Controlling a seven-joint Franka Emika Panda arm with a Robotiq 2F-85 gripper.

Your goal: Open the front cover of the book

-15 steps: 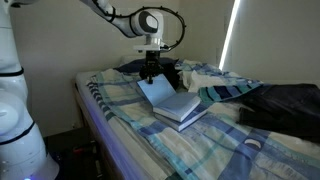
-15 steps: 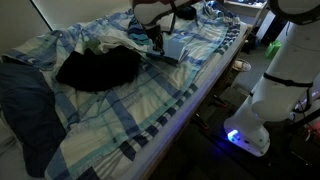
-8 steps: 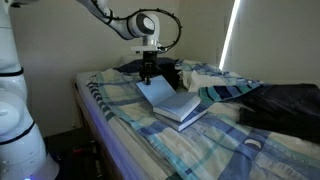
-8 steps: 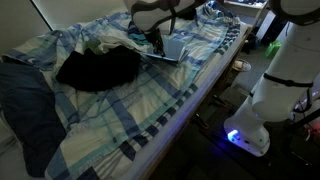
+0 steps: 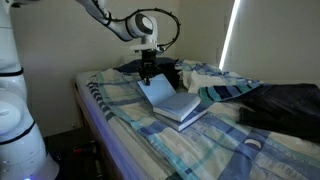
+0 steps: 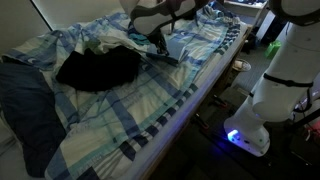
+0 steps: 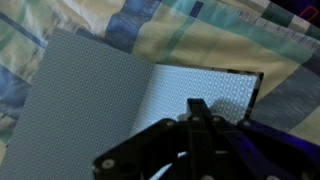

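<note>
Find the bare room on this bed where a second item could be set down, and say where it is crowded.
Free: the plaid bedding between the clothing and the bed's near edge, and the strip between the book and that edge. Crowded: around the raised cover, where the gripper hangs.

- We find no text, number, brand or sign that can be read in any view.
- In the wrist view, the front cover (image 7: 90, 110) shows us only a plain, finely dotted face.
- In both exterior views, the book (image 5: 183, 108) is too small and dim for us to make out any lettering.
</note>
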